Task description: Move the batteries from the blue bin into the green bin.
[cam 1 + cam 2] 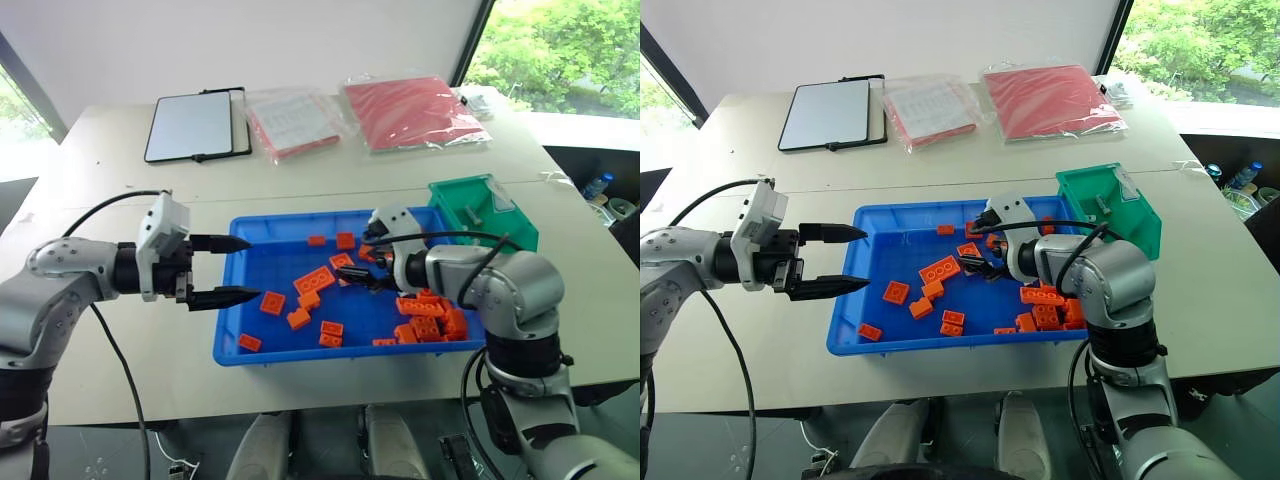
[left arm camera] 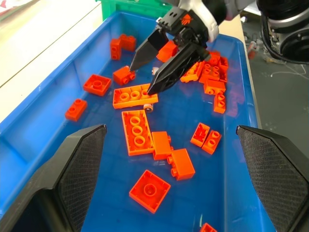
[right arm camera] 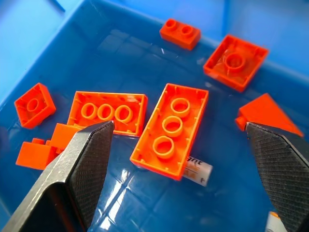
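The blue bin (image 1: 232, 345) lies mid-table with orange bricks (image 1: 313, 281) scattered in it. One battery (image 3: 197, 171) lies on the bin floor, half tucked under a long orange brick (image 3: 170, 128); its end (image 2: 150, 107) also peeks out in the left wrist view. My right gripper (image 2: 141, 79) hangs open just above that brick and battery, holding nothing. At the bin's left edge my left gripper (image 1: 252, 267) is open and empty, pointing across the bin. The green bin (image 1: 512, 232) stands at the blue bin's far right corner, with a small grey thing (image 1: 472, 212) inside.
A heap of orange bricks (image 1: 430, 315) fills the blue bin's near right corner, under my right forearm. At the back of the table lie a white tablet (image 1: 195, 125) and two plastic bags with red contents (image 1: 295, 120) (image 1: 410, 110). The table edge runs to the right of the green bin.
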`<control>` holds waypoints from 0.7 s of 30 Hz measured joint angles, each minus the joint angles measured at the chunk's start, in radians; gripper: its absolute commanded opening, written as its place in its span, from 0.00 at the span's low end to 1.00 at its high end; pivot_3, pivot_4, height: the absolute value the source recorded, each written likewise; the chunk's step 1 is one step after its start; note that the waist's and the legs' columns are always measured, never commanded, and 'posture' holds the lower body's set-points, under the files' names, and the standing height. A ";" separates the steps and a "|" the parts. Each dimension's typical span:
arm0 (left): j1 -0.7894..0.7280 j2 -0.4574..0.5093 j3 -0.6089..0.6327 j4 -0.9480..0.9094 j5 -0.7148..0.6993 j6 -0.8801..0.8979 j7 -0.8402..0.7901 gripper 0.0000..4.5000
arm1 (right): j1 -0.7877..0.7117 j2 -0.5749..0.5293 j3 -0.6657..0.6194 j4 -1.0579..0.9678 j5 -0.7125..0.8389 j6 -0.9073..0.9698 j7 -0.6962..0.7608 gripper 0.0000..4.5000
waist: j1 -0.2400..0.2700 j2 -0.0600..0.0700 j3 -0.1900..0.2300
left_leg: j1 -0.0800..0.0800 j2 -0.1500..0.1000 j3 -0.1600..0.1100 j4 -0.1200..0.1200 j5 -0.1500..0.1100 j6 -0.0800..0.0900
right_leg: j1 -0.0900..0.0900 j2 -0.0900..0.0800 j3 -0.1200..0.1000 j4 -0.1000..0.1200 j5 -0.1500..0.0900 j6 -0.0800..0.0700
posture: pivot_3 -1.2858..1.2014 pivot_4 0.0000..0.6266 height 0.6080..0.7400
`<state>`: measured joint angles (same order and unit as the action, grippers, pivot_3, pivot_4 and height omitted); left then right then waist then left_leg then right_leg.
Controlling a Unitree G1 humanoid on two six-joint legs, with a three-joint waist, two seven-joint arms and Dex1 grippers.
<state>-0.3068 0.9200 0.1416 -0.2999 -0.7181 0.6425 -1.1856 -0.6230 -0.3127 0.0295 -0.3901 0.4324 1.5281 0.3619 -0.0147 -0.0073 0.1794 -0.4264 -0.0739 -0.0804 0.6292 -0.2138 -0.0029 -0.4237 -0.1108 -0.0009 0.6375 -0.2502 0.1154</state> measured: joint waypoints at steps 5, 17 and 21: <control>0.002 0.001 0.004 -0.010 -0.003 0.002 0.008 1.00 | 0.013 0.027 0.013 0.005 -0.006 -0.003 -0.025 0.99 | 0.000 0.000 0.000 | 0.000 0.000 0.000 0.000 0.000 0.000 | 0.000 0.000 0.000 0.001 0.000 0.000 | 0.52 0.24 0.96; 0.007 0.001 0.019 -0.017 -0.013 0.007 0.023 1.00 | 0.032 0.023 0.051 0.047 -0.019 -0.062 -0.037 0.26 | -0.002 0.000 0.000 | 0.000 0.000 0.000 0.000 0.000 0.000 | -0.001 0.001 0.000 0.002 0.000 0.000 | 0.52 0.24 0.96; 0.015 0.001 0.029 -0.017 -0.013 0.006 0.027 1.00 | -0.052 0.078 0.060 0.077 -0.012 -0.104 -0.014 0.26 | -0.008 0.000 0.000 | 0.001 0.001 0.001 0.000 0.000 0.000 | -0.003 0.001 0.000 0.006 0.000 0.000 | 0.52 0.24 0.96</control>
<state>-0.2914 0.9212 0.1703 -0.3165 -0.7311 0.6483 -1.1589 -0.6748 -0.2347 0.0893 -0.3131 0.4203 1.4240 0.3483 -0.0230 -0.0072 0.1795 -0.4259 -0.0731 -0.0799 0.6294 -0.2137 -0.0030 -0.4264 -0.1095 -0.0004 0.6432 -0.2503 0.1152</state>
